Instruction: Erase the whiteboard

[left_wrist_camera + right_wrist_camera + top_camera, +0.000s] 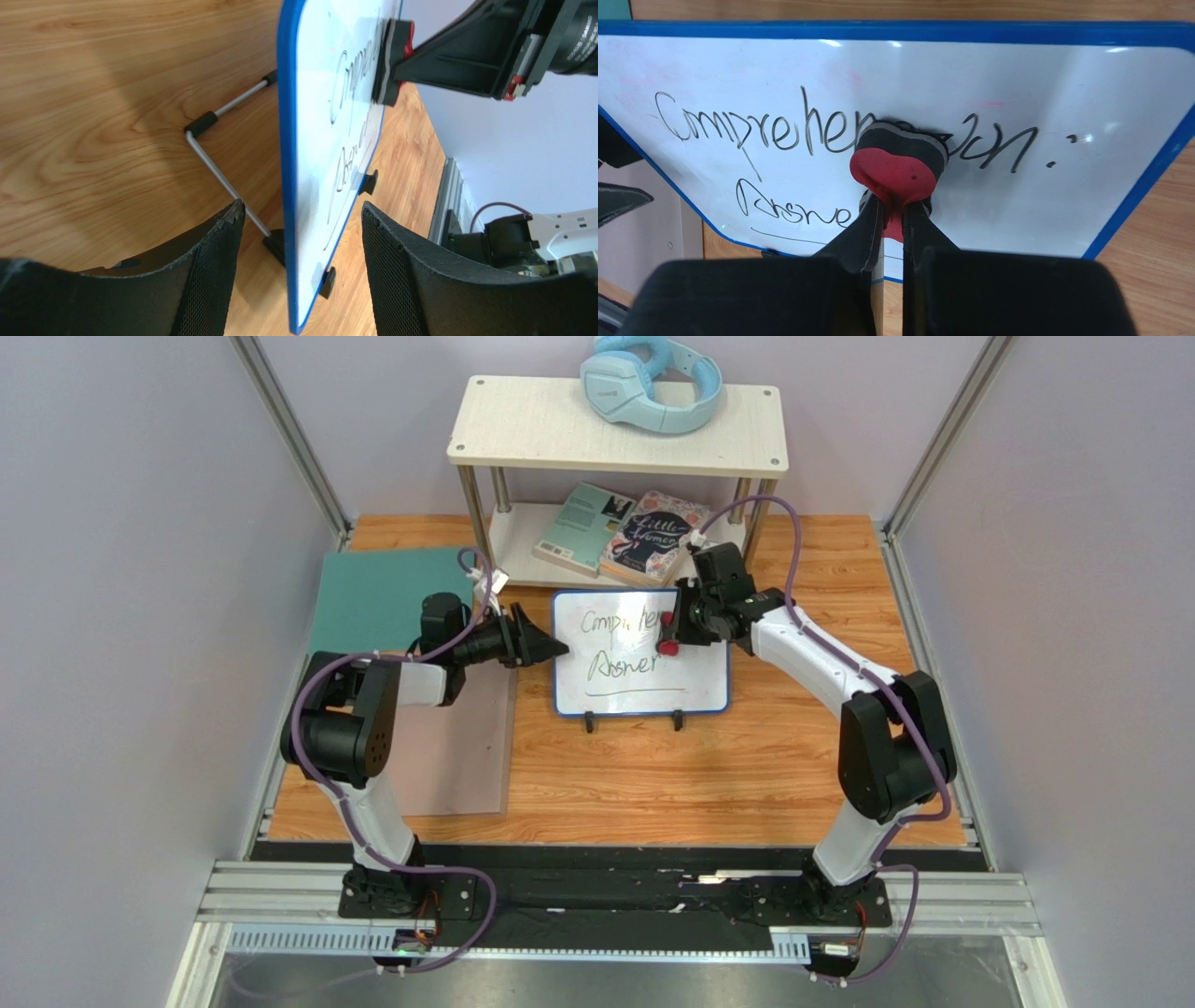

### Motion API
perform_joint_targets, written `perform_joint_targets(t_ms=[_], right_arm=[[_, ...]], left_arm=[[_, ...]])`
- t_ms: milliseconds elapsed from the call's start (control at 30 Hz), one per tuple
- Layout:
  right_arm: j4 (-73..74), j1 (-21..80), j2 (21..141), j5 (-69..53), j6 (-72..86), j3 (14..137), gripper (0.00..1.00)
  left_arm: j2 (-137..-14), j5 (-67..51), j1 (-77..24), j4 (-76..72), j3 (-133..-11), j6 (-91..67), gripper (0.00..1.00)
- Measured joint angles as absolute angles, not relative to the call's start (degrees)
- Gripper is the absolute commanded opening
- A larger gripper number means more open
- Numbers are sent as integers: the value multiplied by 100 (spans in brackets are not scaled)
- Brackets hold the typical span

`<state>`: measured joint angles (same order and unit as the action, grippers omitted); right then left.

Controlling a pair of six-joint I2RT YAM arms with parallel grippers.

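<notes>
I am clenching my right gripper (892, 206) on a red eraser with a black felt pad (896, 164). I am pressing that pad against the small white whiteboard with the blue rounded frame (701, 686), midway along the top line of its black handwriting (773, 129). The board is standing tilted on its wire stand (224, 175) on the wooden counter (786, 770), between my two arms. My left gripper (302, 210) is hanging released, straddling the board's left edge with a gap showing on each side, so I am not gripping the frame.

I am judging the job barely begun. The top word, the second word beneath it and the underline are all reading nearly whole, with only a faint grey smear around the pad. Almost the whole board is waiting to be wiped.

The pad is covering a few letters, so I cannot tell whether they are gone. In the right wrist view my own gripper is cutting off the end of the second line.
</notes>
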<state>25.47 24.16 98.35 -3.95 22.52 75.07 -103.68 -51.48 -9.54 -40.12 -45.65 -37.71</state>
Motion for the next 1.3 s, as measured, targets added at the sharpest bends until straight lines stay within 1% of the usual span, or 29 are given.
perform_joint_targets(t_ms=[67, 100, 167, 200, 300, 500, 767, 1033, 1300], right_arm=[[2539, 2322, 9802, -395, 2248, 7505, 0], [2536, 2287, 9786, -392, 2246, 7505, 0], [2515, 2187, 9738, -384, 2246, 7483, 0], [2497, 2143, 9706, -373, 2244, 7461, 0], [2447, 2016, 9559, -301, 2239, 7341, 0], [2429, 1656, 9312, -246, 2187, 7216, 0], [2471, 1149, 9332, -207, 1876, 7216, 0], [2480, 1057, 9874, -633, 1662, 7540, 0], [2471, 1017, 10016, -906, 1603, 7658, 0]], left_arm=[[-10405, -5164, -1048, -4075, -4565, -3815, 60], [-10427, -5179, -1096, -4121, -4565, -3830, 53], [-10471, -5205, -1162, -4185, -4571, -3857, 41], [-10492, -5214, -1170, -4211, -4571, -3883, 25], [-10606, -5240, -1192, -4215, -4606, -3916, 0], [-10921, -5754, -1208, -4163, -5057, -4228, 0], [-10949, -5754, -1186, -3946, -5098, -4198, 0], [-10949, -5741, -1186, -3870, -5107, -4185, 0], [-10949, -5765, -1188, -3806, -5142, -4191, 0]])
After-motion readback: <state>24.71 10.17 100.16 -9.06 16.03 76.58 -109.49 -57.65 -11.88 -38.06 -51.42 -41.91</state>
